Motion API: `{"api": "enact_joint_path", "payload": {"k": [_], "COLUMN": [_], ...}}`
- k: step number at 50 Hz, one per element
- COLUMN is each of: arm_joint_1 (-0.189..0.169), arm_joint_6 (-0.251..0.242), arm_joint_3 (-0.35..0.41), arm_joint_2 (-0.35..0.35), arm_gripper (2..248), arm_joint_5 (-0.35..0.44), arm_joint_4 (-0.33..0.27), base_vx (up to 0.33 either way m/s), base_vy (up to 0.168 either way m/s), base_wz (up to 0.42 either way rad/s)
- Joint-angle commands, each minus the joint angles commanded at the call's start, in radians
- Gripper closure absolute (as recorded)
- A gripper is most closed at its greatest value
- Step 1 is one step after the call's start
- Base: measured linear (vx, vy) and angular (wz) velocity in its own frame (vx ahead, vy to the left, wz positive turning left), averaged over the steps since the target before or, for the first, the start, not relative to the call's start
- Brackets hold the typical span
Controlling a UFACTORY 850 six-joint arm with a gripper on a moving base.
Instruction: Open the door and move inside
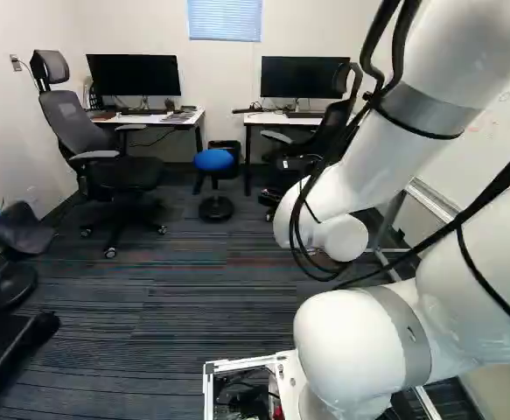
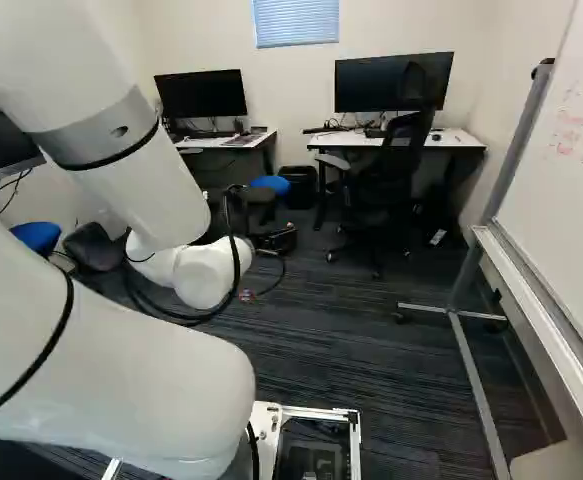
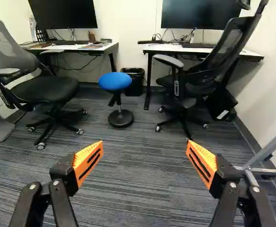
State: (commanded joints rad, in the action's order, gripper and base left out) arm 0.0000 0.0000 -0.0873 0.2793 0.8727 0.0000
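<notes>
"Where's the door?"

"I can't see one — just desks (image 3: 164,48)."

"Why's the claw (image 3: 145,143) wide open, holding nothing?"

"Maybe it has no handle to grab. The chairs (image 3: 45,90) seem put there for desk work."

"Any words?"

"Red marks (image 2: 565,150) on the whiteboard (image 2: 531,215) — too faint."

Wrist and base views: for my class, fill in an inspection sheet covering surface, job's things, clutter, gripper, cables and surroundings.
Surface: dark striped carpet.
Job's things: door, nothing seen.
Clutter: round blue-topped stool, upright between two black mesh office chairs.
Gripper: orange-padded black gripper, open, holding nothing.
Cables: black cables looping along the white arm.
Surroundings: two white desks bearing black monitors; grey-framed whiteboard.
</notes>
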Motion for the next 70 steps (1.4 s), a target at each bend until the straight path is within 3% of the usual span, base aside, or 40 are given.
{"api": "enact_joint_path", "payload": {"k": [70], "arm_joint_1": [0.0], "arm_joint_6": [0.0], "arm_joint_3": [0.0], "arm_joint_2": [0.0], "arm_gripper": [3], "arm_joint_5": [0.0], "arm_joint_4": [0.0], "base_vx": [0.179], "base_vy": [0.048], "base_wz": [0.208]}}
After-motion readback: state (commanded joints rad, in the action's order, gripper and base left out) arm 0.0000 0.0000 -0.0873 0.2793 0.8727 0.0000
